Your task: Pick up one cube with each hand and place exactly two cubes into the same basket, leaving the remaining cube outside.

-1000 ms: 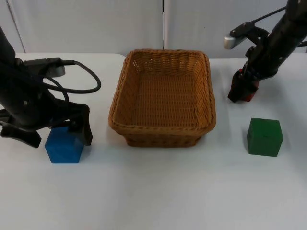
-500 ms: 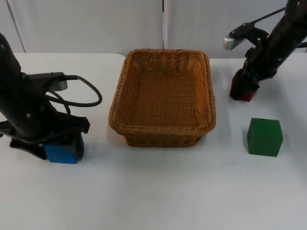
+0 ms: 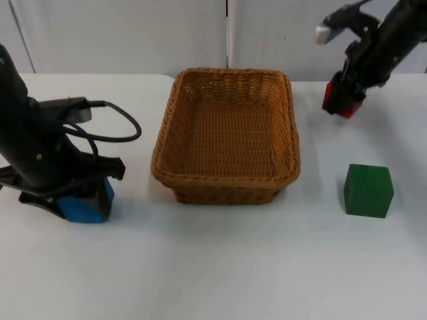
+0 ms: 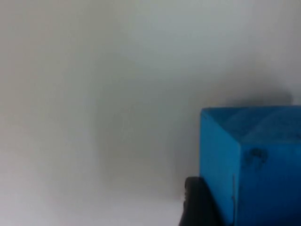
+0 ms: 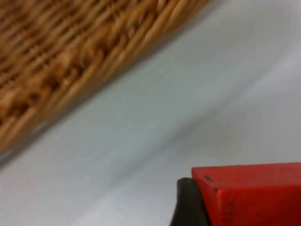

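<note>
A blue cube (image 3: 85,205) sits on the white table to the left of the wicker basket (image 3: 228,180). My left gripper (image 3: 75,197) is down over it and shut on it; the left wrist view has the blue cube (image 4: 254,165) against one black fingertip (image 4: 200,202). My right gripper (image 3: 343,99) is shut on a red cube (image 3: 344,101) and holds it in the air to the right of the basket's far corner. The red cube (image 5: 254,195) also fills part of the right wrist view, with the basket's woven wall (image 5: 70,61) beyond. A green cube (image 3: 367,191) rests on the table at the right.
The basket holds nothing. A grey partition wall (image 3: 133,33) closes off the far edge of the table. White table top (image 3: 220,267) stretches in front of the basket and the cubes.
My right gripper has lifted the red cube off the table and up. My left gripper came down over the blue cube and closed on it; the cube has shifted slightly.
</note>
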